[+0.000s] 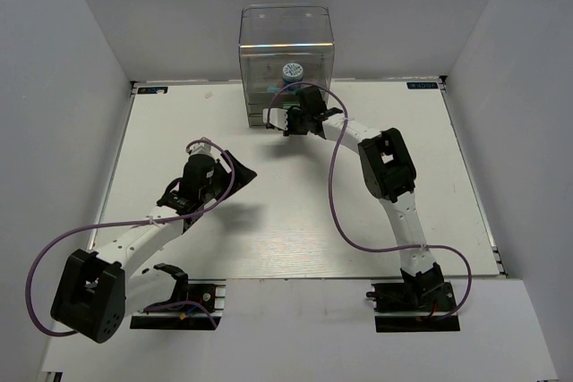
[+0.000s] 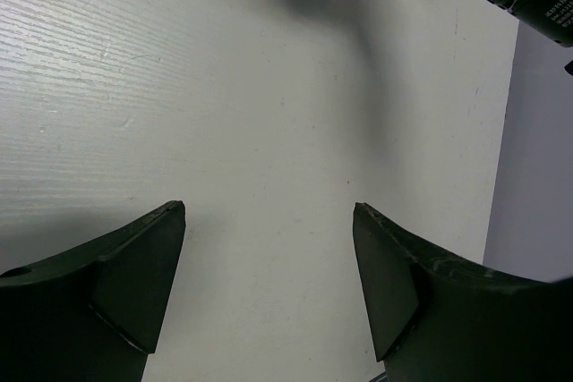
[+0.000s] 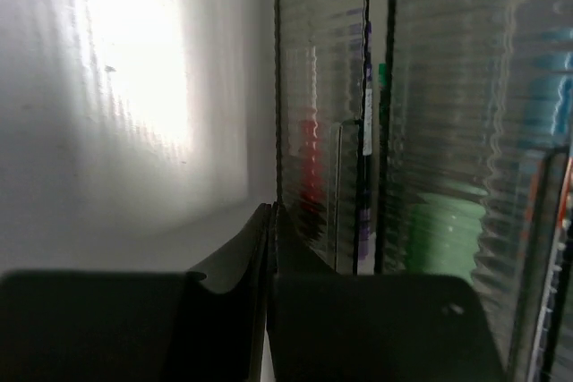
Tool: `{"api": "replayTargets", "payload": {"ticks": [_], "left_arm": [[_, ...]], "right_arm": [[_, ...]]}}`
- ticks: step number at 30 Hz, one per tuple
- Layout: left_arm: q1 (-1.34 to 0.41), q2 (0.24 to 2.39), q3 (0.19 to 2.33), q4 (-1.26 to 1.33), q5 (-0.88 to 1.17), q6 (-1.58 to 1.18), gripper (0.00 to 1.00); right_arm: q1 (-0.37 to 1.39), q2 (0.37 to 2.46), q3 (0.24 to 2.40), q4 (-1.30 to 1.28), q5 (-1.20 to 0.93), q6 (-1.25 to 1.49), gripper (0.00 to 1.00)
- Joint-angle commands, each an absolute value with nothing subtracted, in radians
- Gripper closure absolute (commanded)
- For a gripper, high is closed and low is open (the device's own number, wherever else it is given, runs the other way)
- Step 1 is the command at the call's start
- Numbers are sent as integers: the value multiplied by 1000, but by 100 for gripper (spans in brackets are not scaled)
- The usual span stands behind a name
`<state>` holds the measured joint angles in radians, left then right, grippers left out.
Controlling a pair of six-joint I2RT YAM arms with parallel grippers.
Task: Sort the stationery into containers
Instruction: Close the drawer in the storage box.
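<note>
Sorting is looking nearly finished: the closed, empty right gripper (image 3: 270, 221) is sitting at the far-edge drawer unit (image 1: 286, 42); the left gripper (image 2: 269, 212) is hanging open, empty.

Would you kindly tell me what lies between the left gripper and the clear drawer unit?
Only bare table lies there, as the top view shows, from the open left gripper to the drawer unit.

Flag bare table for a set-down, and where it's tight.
Bare: table between left arm and right arm; strip beyond the right arm to the table edge; far-left corner beside the drawer unit. Tight: the unit's front, where the right gripper sits.
</note>
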<state>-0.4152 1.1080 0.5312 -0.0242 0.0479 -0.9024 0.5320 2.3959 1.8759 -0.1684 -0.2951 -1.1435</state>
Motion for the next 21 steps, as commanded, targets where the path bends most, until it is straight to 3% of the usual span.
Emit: {"api": "replayTargets", "payload": {"ticks": [1,11,17,18,21], "left_arm": [[-413,1101,532,-25,46,-904,15],[-413,1092,532,-34,37,-904,15],[-413,1069,532,-43,26,-904,15],[-413,1069,532,-43,26,-904,15],[-413,1045,522,-31,26,-904,15]], "right_arm": [[531,2411,1917,-78,-222,-1115,100],[529,2410,1916,-43,-172,-1109,100],[526,2211,1717,-185,-457,-1170,99],[526,2185,1650,-187,-518,-1143,95],[519,2025,1548,-210,-619,-1019,60]]}}
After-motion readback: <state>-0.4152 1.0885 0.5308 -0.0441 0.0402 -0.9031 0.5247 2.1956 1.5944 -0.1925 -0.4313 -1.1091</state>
